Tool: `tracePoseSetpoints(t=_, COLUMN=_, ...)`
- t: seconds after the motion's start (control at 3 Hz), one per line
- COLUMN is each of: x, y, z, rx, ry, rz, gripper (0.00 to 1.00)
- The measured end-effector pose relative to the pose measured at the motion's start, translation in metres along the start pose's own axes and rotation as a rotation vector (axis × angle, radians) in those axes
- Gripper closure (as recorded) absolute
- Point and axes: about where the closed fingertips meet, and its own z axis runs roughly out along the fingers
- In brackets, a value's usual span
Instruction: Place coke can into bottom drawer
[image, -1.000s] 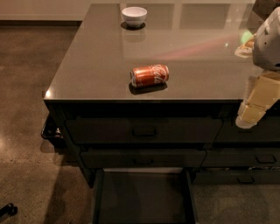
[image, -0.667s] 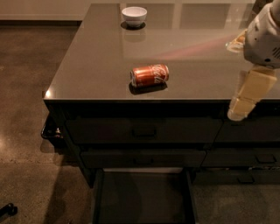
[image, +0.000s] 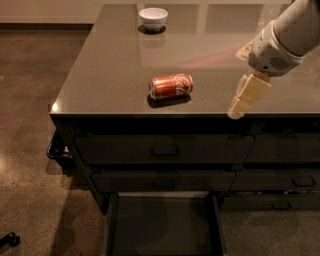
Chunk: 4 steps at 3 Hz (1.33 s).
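Note:
The coke can (image: 170, 85) lies on its side near the front middle of the dark glossy counter top (image: 115, 75). The bottom drawer (image: 162, 225) of the left column is pulled out and shows a flat dark bottom with nothing in it. My gripper (image: 247, 95) hangs from the white arm at the right, over the counter's front edge. It is to the right of the can, apart from it, and holds nothing.
A white bowl (image: 153, 18) stands at the back of the counter. Two shut handled drawer fronts (image: 165, 150) sit above the open drawer, and the right column's drawers (image: 292, 182) are shut. Bare concrete floor (image: 30, 125) lies to the left.
My arm and gripper have moved left and lower, closer to the can. The can, the bowl and the drawer have not moved.

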Motion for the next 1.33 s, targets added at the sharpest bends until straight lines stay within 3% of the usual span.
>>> tracePoseSetpoints(t=0.33, x=0.0, y=0.0, z=0.0, rx=0.0, ry=0.0, rz=0.0, gripper=0.0)
tracePoseSetpoints(t=0.67, x=-0.013, y=-0.016, z=0.005, rx=0.039, ry=-0.046, rz=-0.01, gripper=0.0)
tracePoseSetpoints(t=1.0, x=-0.039, y=-0.043, z=0.02, rx=0.067, ry=-0.093, rz=-0.044, gripper=0.0)
tracePoseSetpoints(t=1.33, x=-0.066, y=-0.063, z=0.043, rx=0.048, ry=-0.141, rz=-0.089, gripper=0.0)
